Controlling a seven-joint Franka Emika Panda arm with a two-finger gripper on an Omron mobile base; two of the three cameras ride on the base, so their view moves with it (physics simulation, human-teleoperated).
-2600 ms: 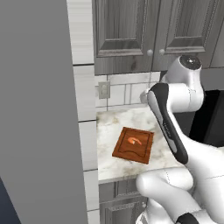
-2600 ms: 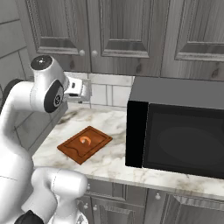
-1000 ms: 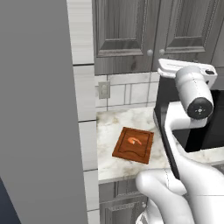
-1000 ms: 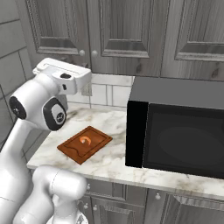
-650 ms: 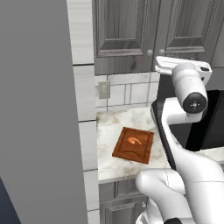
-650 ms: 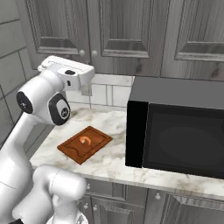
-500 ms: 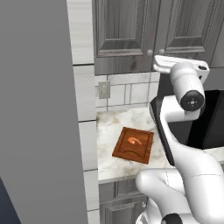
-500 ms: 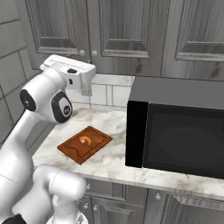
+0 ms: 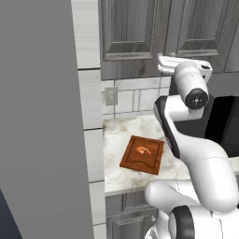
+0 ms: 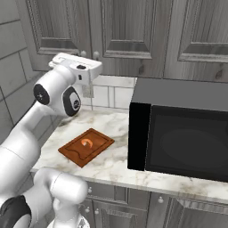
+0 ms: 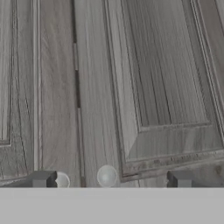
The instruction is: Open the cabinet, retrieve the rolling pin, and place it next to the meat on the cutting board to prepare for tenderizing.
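Up at the closed cabinet (image 11: 144,87) my jaws are standing wide, gripping nothing, either side of its knob (image 11: 106,176). Its doors are hiding the inside. Down on the counter (image 10: 116,165), the cutting board (image 10: 87,147) is carrying the meat (image 10: 87,142).

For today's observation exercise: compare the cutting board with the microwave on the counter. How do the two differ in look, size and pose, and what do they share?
The cutting board is reddish-brown wood; the microwave is black and glossy. The board is small, thin and lies flat; the microwave is a far larger box standing upright. The board lies skewed to the counter's edge and carries the meat; the microwave sits square with its door shut. Both are rectangular and rest on the marble counter.
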